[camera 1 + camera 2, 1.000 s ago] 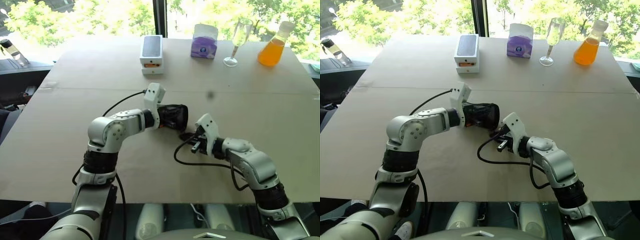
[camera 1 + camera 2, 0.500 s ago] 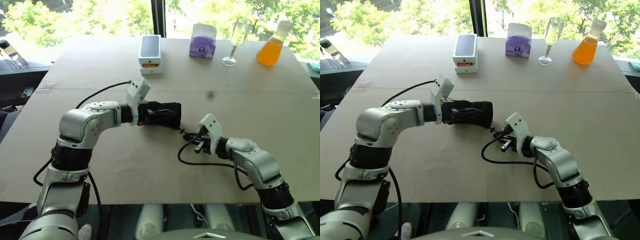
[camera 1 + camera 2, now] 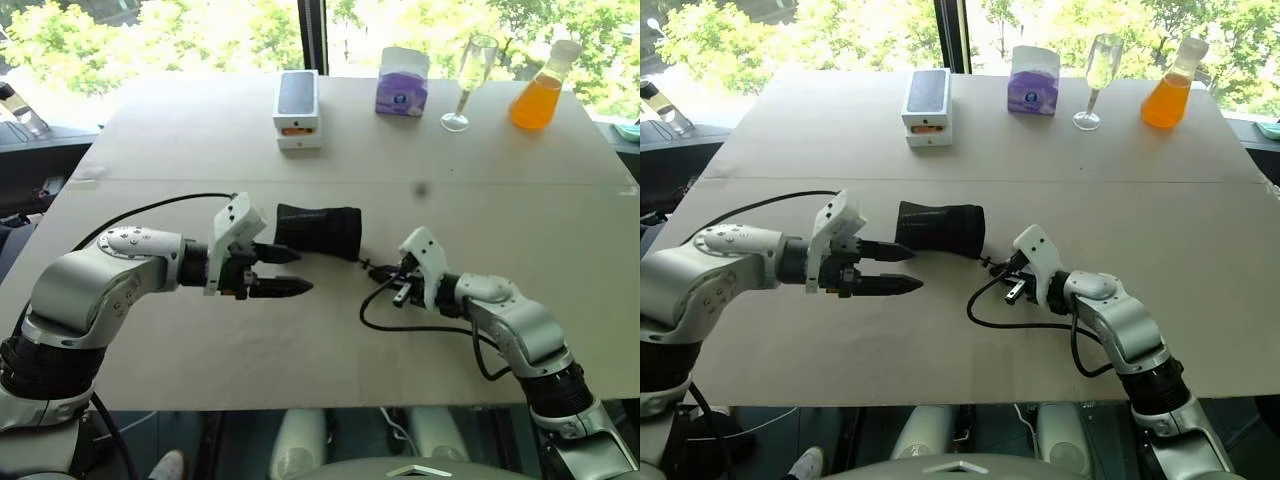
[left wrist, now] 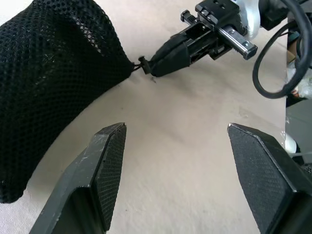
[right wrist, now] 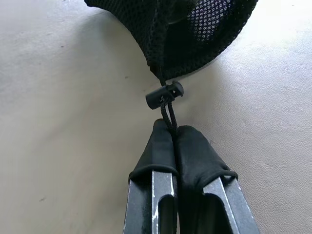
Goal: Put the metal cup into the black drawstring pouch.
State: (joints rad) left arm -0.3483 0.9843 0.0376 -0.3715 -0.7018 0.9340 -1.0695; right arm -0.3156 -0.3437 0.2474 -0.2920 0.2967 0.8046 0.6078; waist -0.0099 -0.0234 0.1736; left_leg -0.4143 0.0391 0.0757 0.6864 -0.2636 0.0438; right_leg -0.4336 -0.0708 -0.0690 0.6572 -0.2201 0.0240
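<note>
The left gripper (image 3: 283,272) hangs empty, jaws spread wide, just short of the black drawstring pouch (image 3: 318,230). The right gripper (image 5: 174,134) is pinched shut on the cord (image 5: 169,113) below its toggle. The pouch lies lengthwise across the table (image 3: 500,200), open mouth toward the right gripper

Looks like an indoor robot test setup, prob. a lab or office room. A wide table (image 3: 520,215) covered w/ plain brown cardboard sits against big windows (image 3: 180,30) showing sunlit green trees. Along the far edge, staged props: boxed phone (image 3: 299,108), purple tissue box (image 3: 403,83), clear stemmed glass (image 3: 471,82), flask of orange liquid (image 3: 541,88).
</note>
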